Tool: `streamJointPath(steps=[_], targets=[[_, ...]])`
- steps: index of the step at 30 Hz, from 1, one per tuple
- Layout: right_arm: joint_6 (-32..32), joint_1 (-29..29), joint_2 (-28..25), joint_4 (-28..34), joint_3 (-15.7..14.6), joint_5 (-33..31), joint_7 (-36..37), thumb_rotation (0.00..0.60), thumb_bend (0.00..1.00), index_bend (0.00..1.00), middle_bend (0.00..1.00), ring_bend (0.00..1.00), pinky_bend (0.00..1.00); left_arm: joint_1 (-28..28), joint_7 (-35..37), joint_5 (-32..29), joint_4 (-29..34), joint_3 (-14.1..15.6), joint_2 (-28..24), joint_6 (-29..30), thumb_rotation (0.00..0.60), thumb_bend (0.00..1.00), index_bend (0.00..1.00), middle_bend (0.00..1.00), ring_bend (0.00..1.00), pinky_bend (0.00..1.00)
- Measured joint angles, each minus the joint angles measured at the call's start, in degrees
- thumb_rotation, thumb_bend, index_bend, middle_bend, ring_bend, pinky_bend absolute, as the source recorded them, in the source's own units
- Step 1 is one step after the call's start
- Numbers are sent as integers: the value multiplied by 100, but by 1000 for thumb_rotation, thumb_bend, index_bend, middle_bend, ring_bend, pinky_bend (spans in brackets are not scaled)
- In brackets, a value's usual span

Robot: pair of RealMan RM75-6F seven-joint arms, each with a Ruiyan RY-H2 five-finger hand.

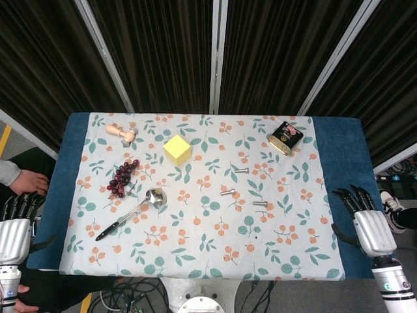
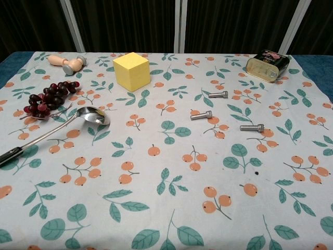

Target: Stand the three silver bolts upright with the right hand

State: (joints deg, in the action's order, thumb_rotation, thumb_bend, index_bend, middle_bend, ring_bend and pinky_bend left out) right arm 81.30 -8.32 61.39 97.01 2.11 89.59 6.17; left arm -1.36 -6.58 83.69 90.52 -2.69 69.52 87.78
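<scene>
Floral tablecloth [image 2: 156,208]: yellow cube [image 2: 131,71], ladle [image 2: 57,130], grapes [image 2: 47,99] beside lying bolts [image 2: 202,115].

Dark curtains [image 1: 163,45] hang behind the blue table [image 1: 339,140].

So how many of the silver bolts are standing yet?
None done: the far bolt, middle bolt and near bolt all lie on their sides. Nothing in hand: the right hand sits open at the table edge, away from them. All three are left.
</scene>
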Motion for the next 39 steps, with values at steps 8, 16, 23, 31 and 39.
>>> streamJointPath(steps=[8, 16, 23, 31, 39], targets=[[83, 24, 27, -56, -14, 74, 66, 600, 219, 153, 153, 0, 0, 11, -23, 32, 8, -14, 4, 76, 600, 15, 147, 67, 0, 0], [-100, -111, 73, 10, -10, 142, -119, 600, 219, 153, 168, 0, 0, 21, 33, 60, -17, -12, 10, 106, 600, 15, 147, 67, 0, 0], [-1052, -688, 371, 104, 164, -157, -910, 600, 258, 233, 190, 0, 0, 48, 114, 68, -83, 6, 45, 127, 600, 15, 147, 67, 0, 0], [-2256, -1604, 1392, -347, 426, -914, -2318, 600, 283, 324, 190, 0, 0, 81, 192, 26, -133, 9, 52, 131, 600, 14, 147, 67, 0, 0], [-2517, -2130, 2549, -1310, 541, -1363, -3359, 600, 292, 377, 184, 0, 0, 99, 268, -55, -196, 6, 68, 78, 600, 15, 147, 67, 0, 0]])
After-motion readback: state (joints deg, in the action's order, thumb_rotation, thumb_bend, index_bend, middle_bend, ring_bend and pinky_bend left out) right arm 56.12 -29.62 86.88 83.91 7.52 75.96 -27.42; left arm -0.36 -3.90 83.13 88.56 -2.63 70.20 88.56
